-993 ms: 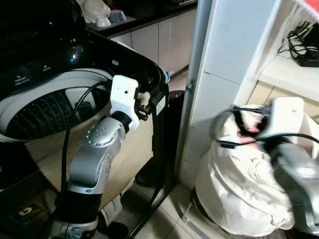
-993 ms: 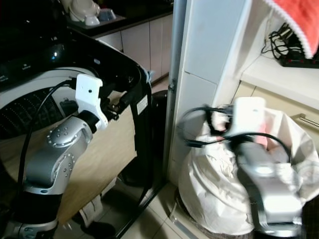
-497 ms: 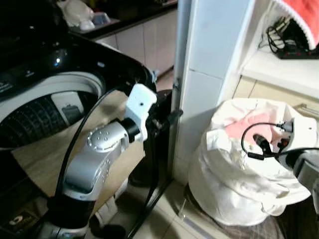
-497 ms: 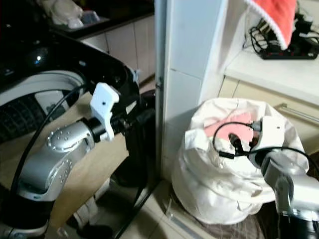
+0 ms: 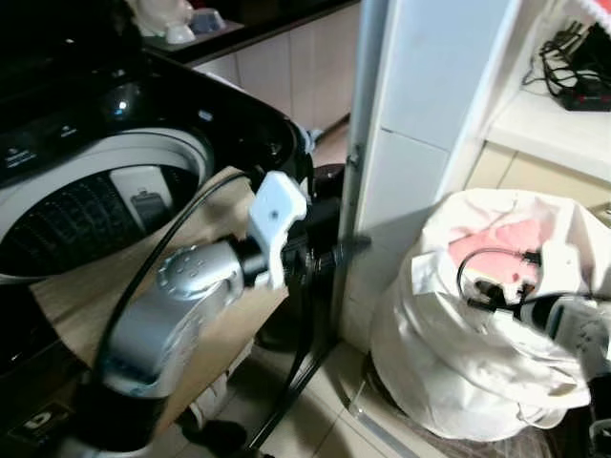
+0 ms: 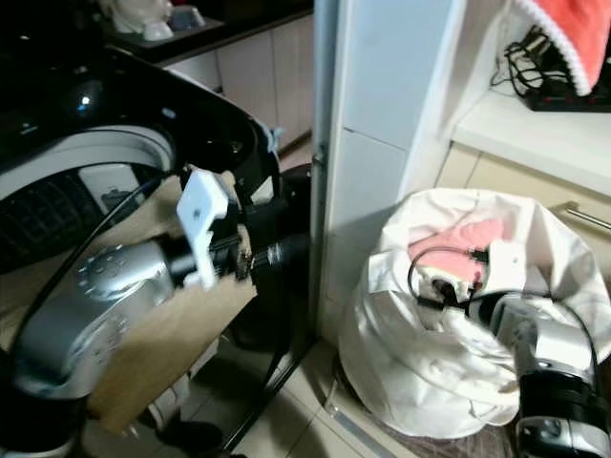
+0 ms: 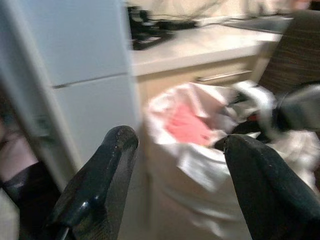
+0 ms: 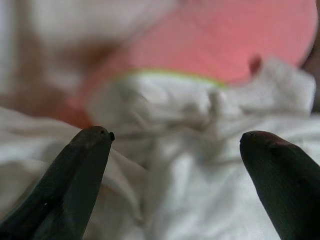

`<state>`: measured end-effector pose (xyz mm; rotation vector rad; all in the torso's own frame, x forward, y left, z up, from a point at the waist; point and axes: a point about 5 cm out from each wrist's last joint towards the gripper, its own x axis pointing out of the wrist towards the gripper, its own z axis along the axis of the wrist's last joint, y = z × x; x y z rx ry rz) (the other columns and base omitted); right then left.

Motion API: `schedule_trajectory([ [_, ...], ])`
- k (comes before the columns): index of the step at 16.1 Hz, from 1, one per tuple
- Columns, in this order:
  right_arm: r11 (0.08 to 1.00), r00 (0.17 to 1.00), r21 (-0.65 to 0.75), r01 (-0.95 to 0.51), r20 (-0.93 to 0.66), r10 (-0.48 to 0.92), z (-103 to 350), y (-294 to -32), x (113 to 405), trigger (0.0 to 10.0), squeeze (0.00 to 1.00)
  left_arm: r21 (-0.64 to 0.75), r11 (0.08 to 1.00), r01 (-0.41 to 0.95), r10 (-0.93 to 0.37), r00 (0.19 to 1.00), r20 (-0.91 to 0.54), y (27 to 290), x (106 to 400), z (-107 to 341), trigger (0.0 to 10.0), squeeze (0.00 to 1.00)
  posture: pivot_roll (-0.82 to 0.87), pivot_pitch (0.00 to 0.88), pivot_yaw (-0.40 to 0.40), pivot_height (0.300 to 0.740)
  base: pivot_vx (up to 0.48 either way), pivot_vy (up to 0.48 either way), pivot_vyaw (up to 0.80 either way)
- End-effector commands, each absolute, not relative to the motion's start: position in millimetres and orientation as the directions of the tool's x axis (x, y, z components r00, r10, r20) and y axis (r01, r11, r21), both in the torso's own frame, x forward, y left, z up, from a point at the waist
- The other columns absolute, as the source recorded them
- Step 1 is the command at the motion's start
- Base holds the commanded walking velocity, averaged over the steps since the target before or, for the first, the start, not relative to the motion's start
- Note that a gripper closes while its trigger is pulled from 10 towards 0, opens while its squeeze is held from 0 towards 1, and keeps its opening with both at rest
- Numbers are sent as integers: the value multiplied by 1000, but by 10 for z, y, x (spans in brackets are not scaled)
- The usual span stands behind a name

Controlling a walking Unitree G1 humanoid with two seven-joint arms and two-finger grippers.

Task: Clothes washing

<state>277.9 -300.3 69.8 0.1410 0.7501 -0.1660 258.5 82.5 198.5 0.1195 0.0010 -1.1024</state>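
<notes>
A white laundry bag [image 5: 458, 363] stands on a brown seat at the right, with a pink garment [image 5: 492, 248] showing at its open top. My right gripper [image 6: 442, 286] is at the bag's mouth, open. In the right wrist view its fingers [image 8: 75, 170] spread just above crumpled white cloth [image 8: 190, 165], the pink garment [image 8: 225, 40] beyond. My left gripper [image 5: 339, 250] reaches out level from the washing machine's side toward the bag, open and empty. The washing machine [image 5: 239, 124] is black, and its drum [image 5: 86, 205] is open at the left.
A white tiled pillar [image 5: 420, 114] rises between machine and bag. Behind the bag, a counter shelf [image 5: 544, 124] carries a power strip with cables [image 5: 582, 81], and a red cloth [image 6: 573, 38] hangs above. Pale cabinets [image 5: 286, 67] stand at the back. Tiled floor [image 5: 325, 420] lies below.
The camera has shifted. My left gripper has swung from the machine's rim out toward the bag. My right gripper has dropped lower into the bag's mouth.
</notes>
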Motion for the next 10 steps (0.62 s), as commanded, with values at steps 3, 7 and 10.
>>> schedule_trajectory([
  [3,968,654,38,250,-743,-140,561,-3048,2770,10000,1000,118,381,917,-911,394,-120,802,2531,1957,10000,0,-161,26,60,740,0,0,0],
  [7,965,613,-24,262,-768,-185,351,-3070,2763,10000,0,118,364,924,-917,378,-127,809,2534,1982,10000,0,-148,28,72,740,0,0,0],
  [10,967,605,-59,247,-771,-201,336,-3111,2770,10000,0,114,320,940,-932,334,-139,804,2495,1991,10000,0,-143,22,73,740,0,0,0],
])
